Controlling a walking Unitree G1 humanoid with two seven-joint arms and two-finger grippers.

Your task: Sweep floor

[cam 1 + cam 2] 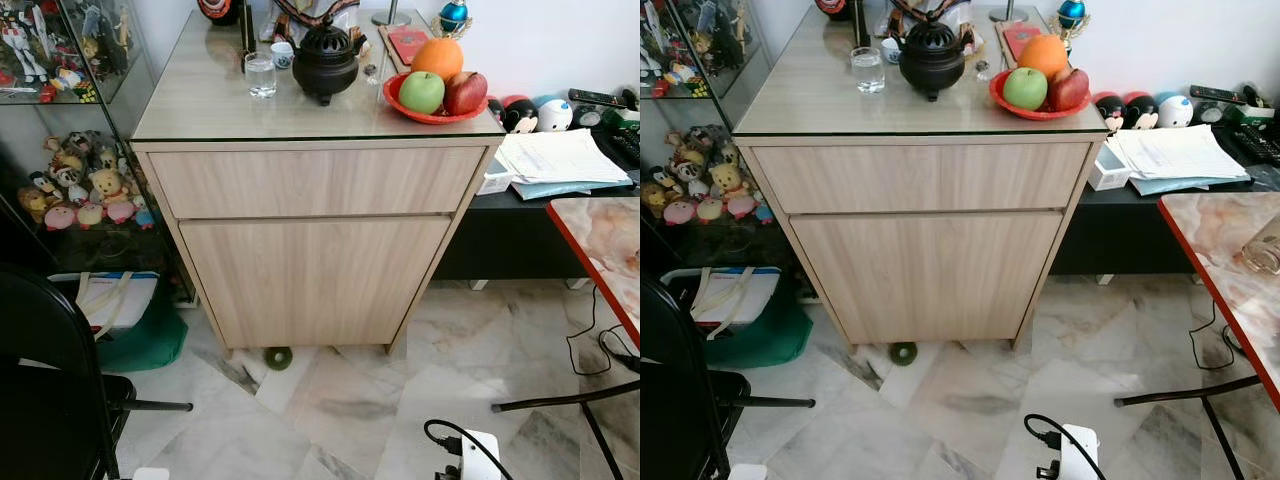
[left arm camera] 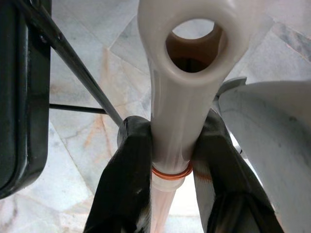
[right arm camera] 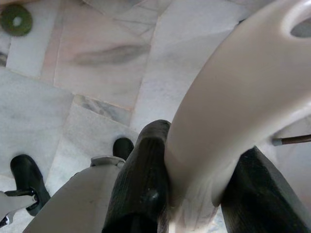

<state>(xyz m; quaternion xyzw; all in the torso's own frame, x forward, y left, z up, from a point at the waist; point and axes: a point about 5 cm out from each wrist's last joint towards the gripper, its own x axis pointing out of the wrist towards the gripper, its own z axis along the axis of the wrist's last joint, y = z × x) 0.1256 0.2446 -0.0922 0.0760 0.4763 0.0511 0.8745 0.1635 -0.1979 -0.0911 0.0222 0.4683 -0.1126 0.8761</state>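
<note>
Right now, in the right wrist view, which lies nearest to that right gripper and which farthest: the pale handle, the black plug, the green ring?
1. Pale handle, clamped between the right gripper fingers.
2. Black plug, on the marble floor beside the gripper.
3. Green ring, far across the floor.

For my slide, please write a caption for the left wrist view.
Left pincer shut on a white handle above the marble floor, beside a black chair.

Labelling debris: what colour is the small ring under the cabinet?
Dark green round ring on the marble floor; clearest in the right wrist view.
</note>
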